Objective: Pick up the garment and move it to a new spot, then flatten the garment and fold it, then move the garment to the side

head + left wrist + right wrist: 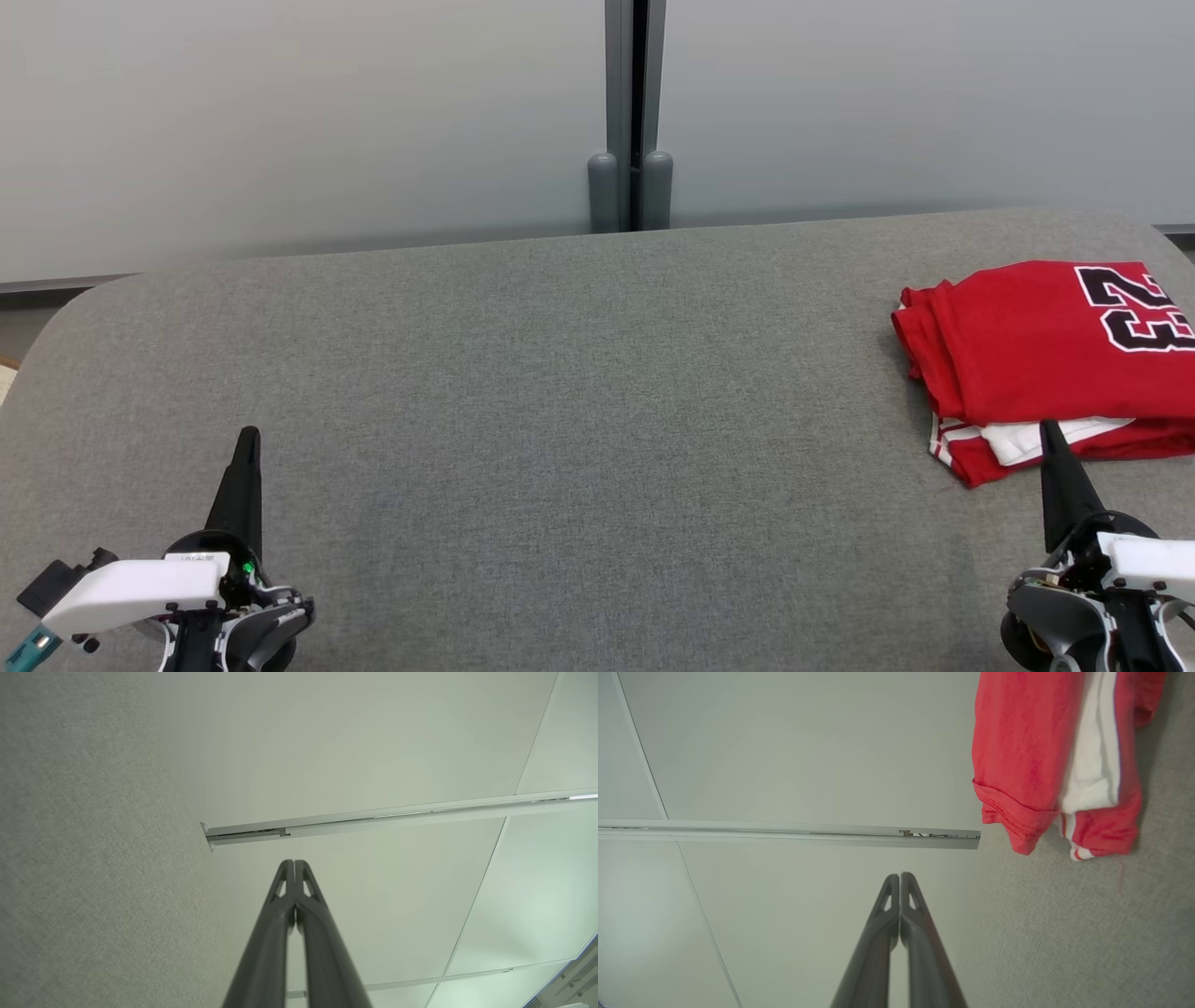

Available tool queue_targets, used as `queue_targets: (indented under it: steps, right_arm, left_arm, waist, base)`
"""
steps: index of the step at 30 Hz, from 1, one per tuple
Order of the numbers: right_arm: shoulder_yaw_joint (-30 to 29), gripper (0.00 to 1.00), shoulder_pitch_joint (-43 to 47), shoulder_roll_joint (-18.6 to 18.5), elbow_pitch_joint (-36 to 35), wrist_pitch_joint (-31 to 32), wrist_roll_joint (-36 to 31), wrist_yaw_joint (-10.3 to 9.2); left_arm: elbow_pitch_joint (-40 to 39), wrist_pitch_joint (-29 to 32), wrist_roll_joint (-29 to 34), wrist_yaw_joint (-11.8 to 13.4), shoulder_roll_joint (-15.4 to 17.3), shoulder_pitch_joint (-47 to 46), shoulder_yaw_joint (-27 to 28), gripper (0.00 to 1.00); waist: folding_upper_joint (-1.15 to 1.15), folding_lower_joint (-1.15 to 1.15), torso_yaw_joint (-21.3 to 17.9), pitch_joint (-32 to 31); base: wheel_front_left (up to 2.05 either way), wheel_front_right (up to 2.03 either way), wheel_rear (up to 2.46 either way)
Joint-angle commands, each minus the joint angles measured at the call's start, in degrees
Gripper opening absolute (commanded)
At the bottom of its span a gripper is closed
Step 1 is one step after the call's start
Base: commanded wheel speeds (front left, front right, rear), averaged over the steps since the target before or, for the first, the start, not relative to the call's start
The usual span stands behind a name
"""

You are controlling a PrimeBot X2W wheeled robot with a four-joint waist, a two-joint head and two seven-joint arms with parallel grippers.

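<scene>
Robot's left gripper [248,441] with dark fingers pressed together, pointing forward, white wrist housing [140,588] just behind it, right gripper [1051,431] likewise closed tip to tip, well apart from the left

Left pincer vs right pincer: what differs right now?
The left pincer sits over bare grey cushion, far from the folded red jersey; the right pincer points at the jersey's near edge, close by. The right pincer's wrist view takes in the jersey; the left pincer's takes in cushion and wall. Shared: both shut, holding nothing.
</scene>
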Motion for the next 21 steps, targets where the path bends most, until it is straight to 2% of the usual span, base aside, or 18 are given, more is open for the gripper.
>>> queue_targets:
  steps: [1, 21]
  right_arm:
    - [-0.30, 0.00, 0.35, 0.08, -0.28, 0.53, 1.15, 0.00]
    - [-0.52, 0.00, 0.41, 0.26, -0.25, 0.65, 2.28, 0.00]
  left_arm:
    - [0.09, 0.39, -1.31, -0.53, 0.02, -1.21, 0.41, 0.00]
    - [0.19, 0.70, -2.15, -0.72, -0.17, -1.14, 0.63, 0.00]
  waist:
    - [0.00, 0.00, 0.06, 0.03]
    - [0.00, 0.00, 0.17, 0.10]
  base:
    - [0.00, 0.00, 0.00]
    - [0.00, 0.00, 0.00]
